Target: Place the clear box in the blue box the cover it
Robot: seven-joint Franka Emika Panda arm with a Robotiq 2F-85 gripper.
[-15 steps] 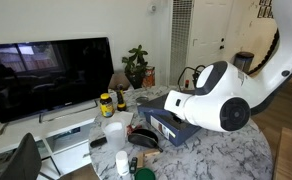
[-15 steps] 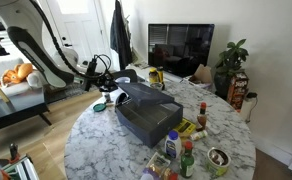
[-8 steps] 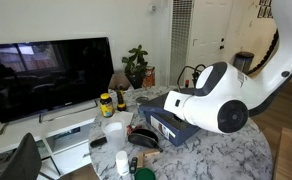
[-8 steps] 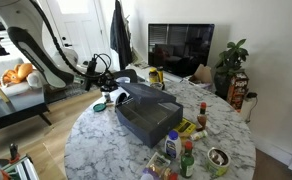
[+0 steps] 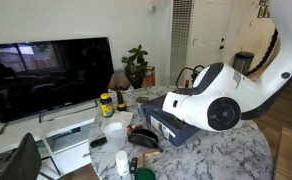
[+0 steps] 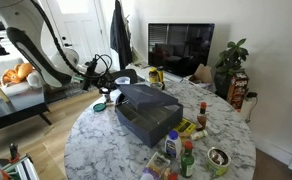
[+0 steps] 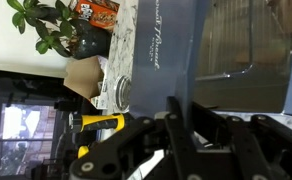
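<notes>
blue box point(image 6: 146, 120) (marble table point(image 6: 94, 145) beneath) sits near the hand point(image 6: 108, 80).

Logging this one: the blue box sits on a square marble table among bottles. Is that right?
Not quite. The table is round, not square, as an exterior view shows. The rest stands: the blue box sits on its marble top among bottles.

Arm point(image 5: 221, 100) hides part of blue box point(image 5: 160, 124); cover point(image 7: 158, 48) cropped at top.
</notes>
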